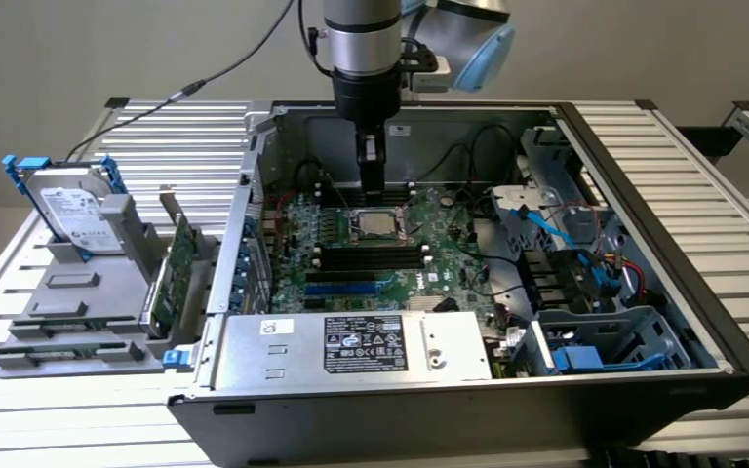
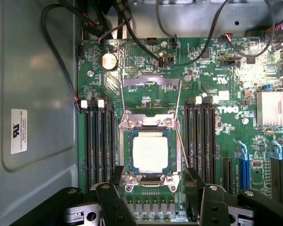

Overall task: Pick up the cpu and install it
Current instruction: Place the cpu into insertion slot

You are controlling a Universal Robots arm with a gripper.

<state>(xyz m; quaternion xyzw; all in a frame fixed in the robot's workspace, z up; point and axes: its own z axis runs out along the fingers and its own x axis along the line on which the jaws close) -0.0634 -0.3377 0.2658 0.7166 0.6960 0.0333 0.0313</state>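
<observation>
The cpu (image 1: 377, 223), a small square chip with a dull silver top, lies flat in the socket on the green motherboard (image 1: 447, 255) inside the open computer case. In the wrist view the cpu (image 2: 150, 151) sits in the socket frame, and the metal load plate (image 2: 151, 84) is swung open beside it. My gripper (image 1: 370, 181) hangs straight above the socket, a little clear of the chip. Its black fingers (image 2: 111, 203) stand wide apart on either side of the socket, and the gripper (image 2: 160, 207) is open with nothing in it.
The case walls (image 1: 251, 185) enclose the board. Black cables (image 2: 132, 33), memory slots (image 2: 98, 141) and a labelled metal box (image 1: 348, 346) crowd the socket. Outside the case, at the exterior view's left, a hard drive in a blue frame (image 1: 73, 210) and a green card (image 1: 173, 268) stand in grey holders.
</observation>
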